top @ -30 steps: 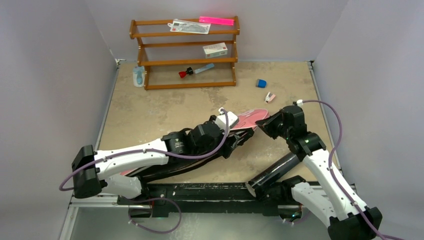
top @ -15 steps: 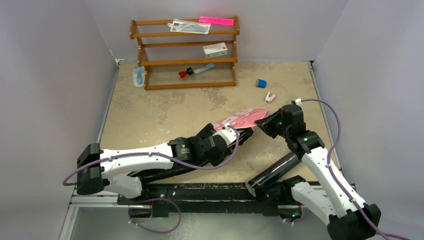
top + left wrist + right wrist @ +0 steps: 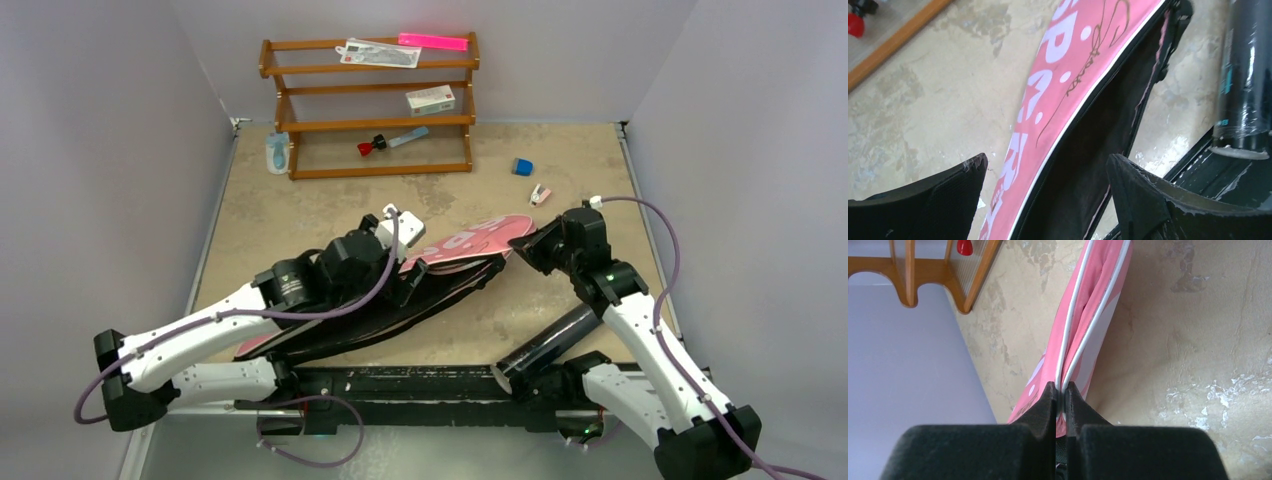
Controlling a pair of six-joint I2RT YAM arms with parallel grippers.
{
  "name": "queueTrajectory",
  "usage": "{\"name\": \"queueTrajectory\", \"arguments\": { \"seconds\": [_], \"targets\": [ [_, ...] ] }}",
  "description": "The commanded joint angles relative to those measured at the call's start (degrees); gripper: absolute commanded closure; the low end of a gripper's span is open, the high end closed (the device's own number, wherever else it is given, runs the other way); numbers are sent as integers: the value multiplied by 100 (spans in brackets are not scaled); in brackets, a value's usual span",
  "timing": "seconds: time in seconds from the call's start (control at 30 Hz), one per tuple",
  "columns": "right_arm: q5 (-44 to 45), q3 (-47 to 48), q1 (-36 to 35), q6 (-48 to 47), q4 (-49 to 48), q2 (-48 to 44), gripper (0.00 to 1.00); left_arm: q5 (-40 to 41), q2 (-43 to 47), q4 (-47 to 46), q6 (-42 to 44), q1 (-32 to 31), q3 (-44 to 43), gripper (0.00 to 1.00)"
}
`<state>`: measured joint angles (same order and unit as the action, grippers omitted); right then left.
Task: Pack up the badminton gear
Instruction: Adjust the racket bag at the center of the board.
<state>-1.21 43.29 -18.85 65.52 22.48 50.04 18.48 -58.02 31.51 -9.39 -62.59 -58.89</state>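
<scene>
The bag (image 3: 470,243) lies unzipped mid-frame on the desk (image 3: 300,215), its upper-right rim clamped in the closed right tool (image 3: 1061,390), and the left tool (image 3: 1047,162) hangs wide open and empty over its mouth; the next move is probably to grip the bag with the left tool.

Left arm (image 3: 220,322): stretched low from its base, reaching forward and to the right, wrist canted.
Left gripper (image 3: 1045,165): jaws spread wide, fingers (image 3: 948,195) angled downward.
Right arm (image 3: 640,330): elbow bent, forearm reaching forward-left.
Right gripper (image 3: 1061,390): pads pressed tight together, pointing toward the left arm.
</scene>
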Motion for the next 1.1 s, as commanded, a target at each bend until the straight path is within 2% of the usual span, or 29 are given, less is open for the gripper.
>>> {"name": "queueTrajectory", "arguments": {
  "seconds": [0.0,0.17,0.3,0.37,0.53,0.77,0.93,1.03,1.07],
  "targets": [
    [-178,116,-15,-52,-325,-37,100,-873,-651,455,-18,287,-45,12],
    [-182,136,-14,-71,-308,-104,100,-1651,-1329,606,70,431,-190,16],
    [-162,120,-18,-70,-279,-133,100,-2569,-939,256,322,437,-36,17],
    [-159,98,-16,-59,-276,-148,100,-2708,-747,125,412,432,96,17],
    [-190,79,-13,-56,-297,-134,100,-1933,-682,102,539,287,356,19],
    [-220,197,-13,-39,-279,-32,100,-416,-1178,352,622,-556,308,22],
    [-216,284,-18,-56,-285,33,100,597,-1539,617,480,-715,239,39],
    [-191,349,-20,-100,-264,57,100,1070,-1659,744,382,-728,238,55],
    [-180,374,-14,-115,-250,60,100,1201,-1686,784,344,-731,239,64]
  ]
}}
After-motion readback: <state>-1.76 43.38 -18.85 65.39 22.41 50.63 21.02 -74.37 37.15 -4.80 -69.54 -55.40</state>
